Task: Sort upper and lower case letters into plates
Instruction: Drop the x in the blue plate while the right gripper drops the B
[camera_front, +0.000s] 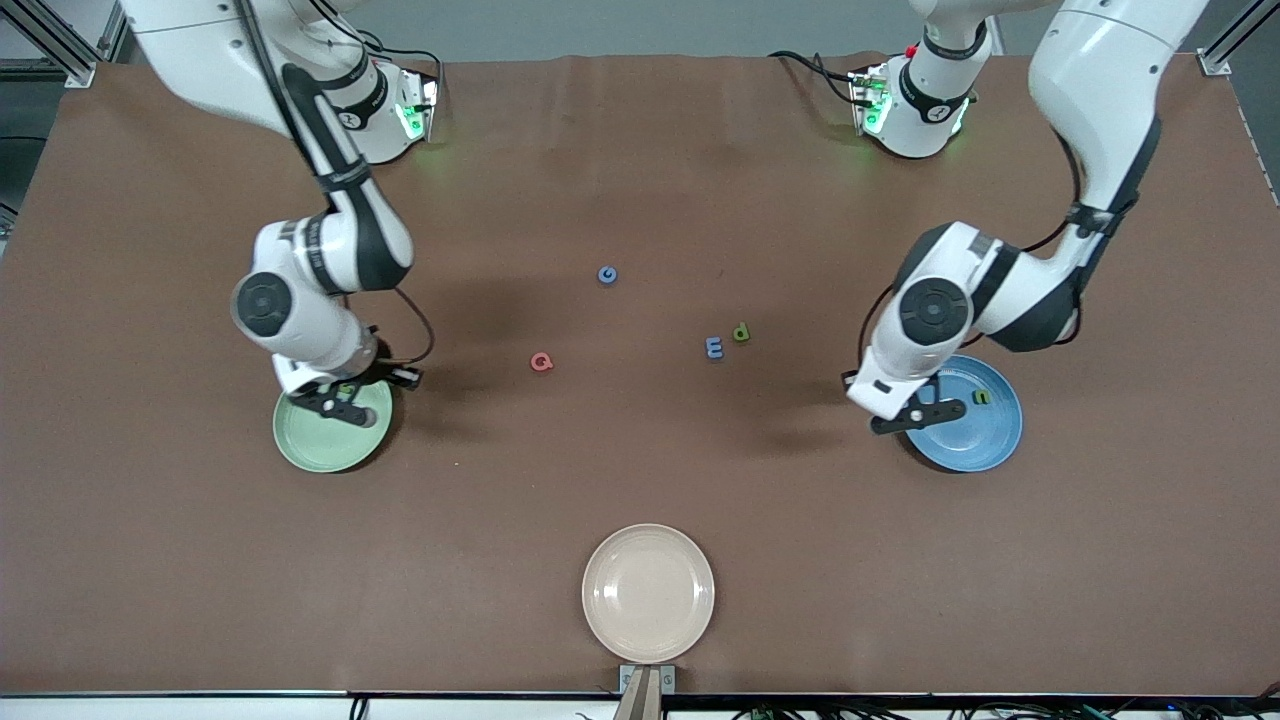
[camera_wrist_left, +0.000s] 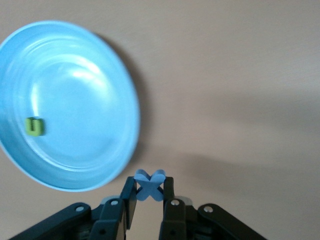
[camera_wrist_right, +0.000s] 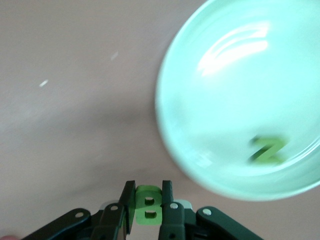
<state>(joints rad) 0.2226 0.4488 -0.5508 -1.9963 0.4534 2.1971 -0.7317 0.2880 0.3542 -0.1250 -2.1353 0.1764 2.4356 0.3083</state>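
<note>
My left gripper (camera_front: 930, 413) is shut on a blue x (camera_wrist_left: 150, 185) and hangs just off the rim of the blue plate (camera_front: 975, 440), over bare table. A green u (camera_front: 982, 397) lies in that plate. My right gripper (camera_front: 340, 405) is shut on a green B (camera_wrist_right: 148, 204) beside the rim of the light green plate (camera_front: 320, 445), which holds a green N (camera_wrist_right: 268, 150). On the table between the arms lie a blue C (camera_front: 607, 274), a pink Q (camera_front: 541, 362), a blue E (camera_front: 714, 347) and a green p (camera_front: 741, 332).
A beige plate (camera_front: 648, 593) with nothing in it sits at the table edge nearest the front camera, midway between the two arms. Both arm bases stand along the edge farthest from that camera.
</note>
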